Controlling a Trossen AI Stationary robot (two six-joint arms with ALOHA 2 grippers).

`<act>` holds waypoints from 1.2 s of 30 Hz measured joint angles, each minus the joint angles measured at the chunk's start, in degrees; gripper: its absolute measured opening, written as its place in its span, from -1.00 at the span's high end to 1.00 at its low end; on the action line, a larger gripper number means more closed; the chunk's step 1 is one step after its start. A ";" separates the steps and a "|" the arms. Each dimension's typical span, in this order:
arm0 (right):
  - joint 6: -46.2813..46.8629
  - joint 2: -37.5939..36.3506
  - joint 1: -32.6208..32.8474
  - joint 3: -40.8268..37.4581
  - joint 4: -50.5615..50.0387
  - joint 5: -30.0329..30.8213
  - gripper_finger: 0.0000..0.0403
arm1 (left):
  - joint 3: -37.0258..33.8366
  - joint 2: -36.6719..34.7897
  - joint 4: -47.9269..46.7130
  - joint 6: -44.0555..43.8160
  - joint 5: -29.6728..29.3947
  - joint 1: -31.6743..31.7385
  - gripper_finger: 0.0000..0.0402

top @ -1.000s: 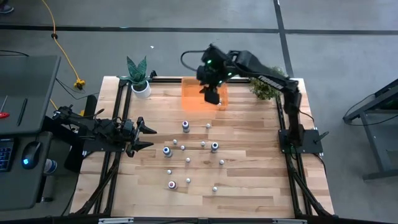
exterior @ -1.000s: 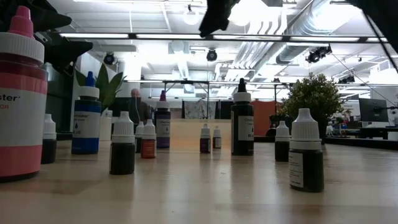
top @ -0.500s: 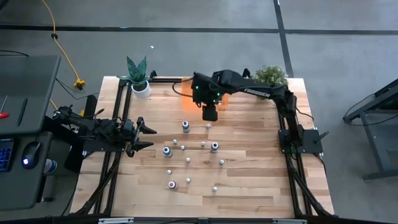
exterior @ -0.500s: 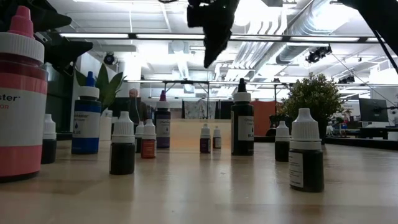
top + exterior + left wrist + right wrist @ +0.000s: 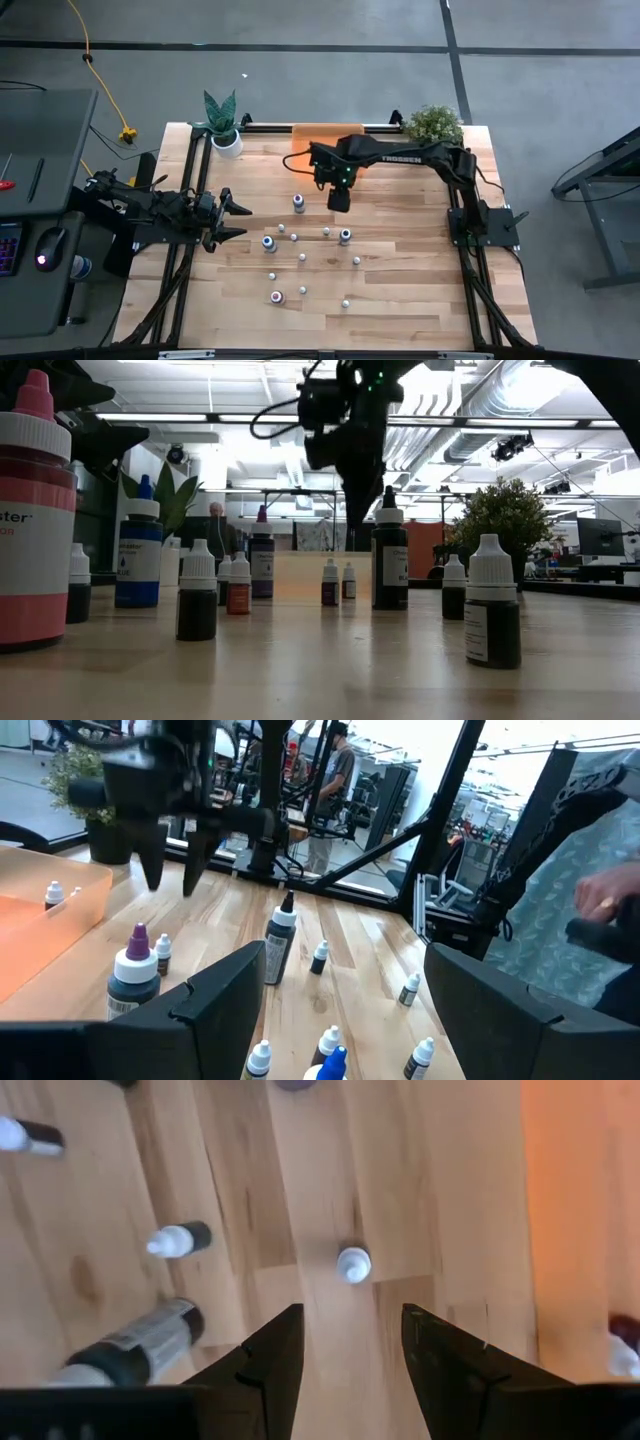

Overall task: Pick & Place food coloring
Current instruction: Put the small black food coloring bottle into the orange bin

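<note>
The food coloring is a scatter of small bottles standing upright on the wooden table [image 5: 400, 290]: a purple-capped one [image 5: 298, 202], a blue one [image 5: 269, 243], a dark one [image 5: 345, 237] and several whitish droppers. My right gripper [image 5: 339, 203] hangs open, fingers pointing down, over a white-capped dropper [image 5: 353, 1264], which stands below and between the fingertips, untouched. In the low view this gripper [image 5: 355, 500] sits behind a tall dark bottle [image 5: 389, 555]. My left gripper [image 5: 238, 220] waits open at the table's left edge.
An orange tray [image 5: 318, 131] lies at the far edge and holds two droppers [image 5: 55, 895]. Potted plants stand at the far left corner [image 5: 222, 125] and the far right corner [image 5: 433, 123]. A large red-bodied bottle [image 5: 35, 520] stands close to the low camera. A person's hand [image 5: 605, 905] shows beyond the table.
My right gripper has moved from above the orange tray toward the near edge and has come down over the bottles, uncovering the tray. The bottles on the table have kept their places.
</note>
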 joint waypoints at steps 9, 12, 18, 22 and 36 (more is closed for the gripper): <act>-10.65 0.00 0.04 -6.64 7.34 0.00 0.22 | 0.00 -0.01 0.00 0.00 0.00 0.00 -0.35; -13.84 0.00 0.04 -7.31 7.91 0.00 0.22 | 0.00 -0.01 0.00 0.00 0.00 0.01 -0.35; -18.76 0.00 0.02 -7.29 8.14 -0.07 0.22 | 0.00 -0.01 0.00 0.00 0.00 0.00 -0.35; -18.87 0.54 -0.11 -7.29 8.58 -2.35 0.22 | 0.00 -0.01 0.00 0.00 0.00 0.01 -0.35; -18.89 1.97 -0.11 -7.29 10.42 -2.17 0.22 | 0.00 0.00 0.01 0.00 0.00 -0.01 -0.35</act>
